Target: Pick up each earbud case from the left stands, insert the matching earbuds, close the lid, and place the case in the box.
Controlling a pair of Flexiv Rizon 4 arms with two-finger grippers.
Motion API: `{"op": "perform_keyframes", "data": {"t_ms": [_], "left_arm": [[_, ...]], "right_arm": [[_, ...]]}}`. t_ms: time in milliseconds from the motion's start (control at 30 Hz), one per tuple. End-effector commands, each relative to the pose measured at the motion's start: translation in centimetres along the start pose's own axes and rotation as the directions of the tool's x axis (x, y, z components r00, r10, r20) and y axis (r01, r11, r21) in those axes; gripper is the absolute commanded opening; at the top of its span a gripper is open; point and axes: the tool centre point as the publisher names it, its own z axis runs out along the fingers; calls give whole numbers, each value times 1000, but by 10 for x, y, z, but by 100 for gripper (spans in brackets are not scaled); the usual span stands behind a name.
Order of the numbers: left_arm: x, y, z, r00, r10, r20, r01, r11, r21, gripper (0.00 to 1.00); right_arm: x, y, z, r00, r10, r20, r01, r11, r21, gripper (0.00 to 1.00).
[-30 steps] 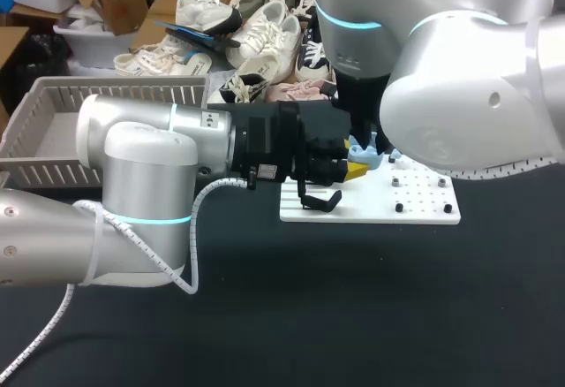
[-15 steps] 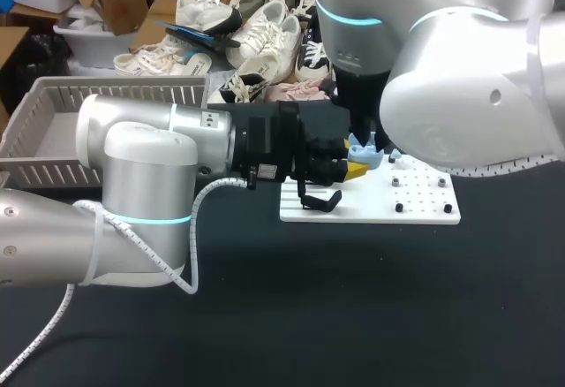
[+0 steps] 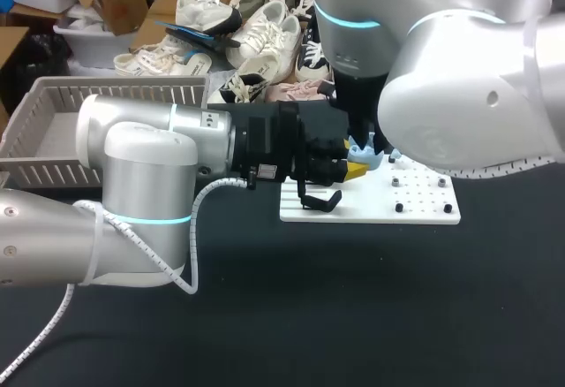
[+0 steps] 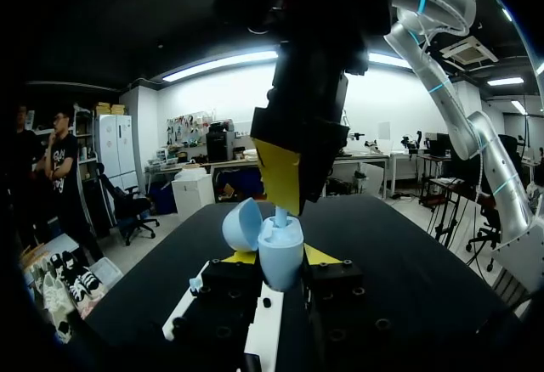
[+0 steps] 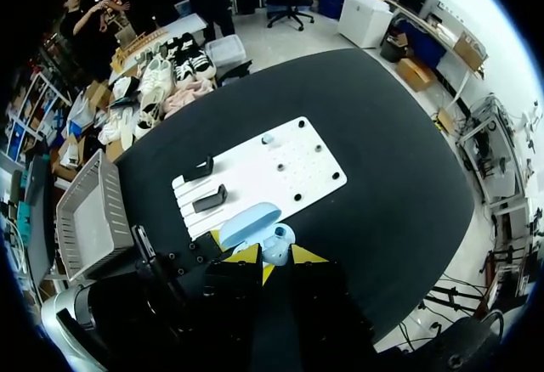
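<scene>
Left wrist view: ur left gripper is clamping the blue case, lid open, above the board. Right gripper is pinching an earbud at the case's mouth. Imo you're looking at three steps left: seating buds, closing lid, dropping it in the box.

The earbud case is smooth, light blue plastic with a soft shine. The table is black and matt. The white board, middle right, looks smooth and matt. The left arm has glossy shells.
</scene>
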Motion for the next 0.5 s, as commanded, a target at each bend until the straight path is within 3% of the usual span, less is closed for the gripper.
{"op": "perform_keyframes", "data": {"t_ms": [33,500], "left_arm": [[0,-1,1,1000,1,2,-1,1000,-8,0],[0,-1,1,1000,1,2,-1,1000,-8,0]], "right_arm": [[-1,0,0,1000,4,4,-5,1000,4,0],[-4,-2,4,1000,14,1,-14,1000,8,0]]}}
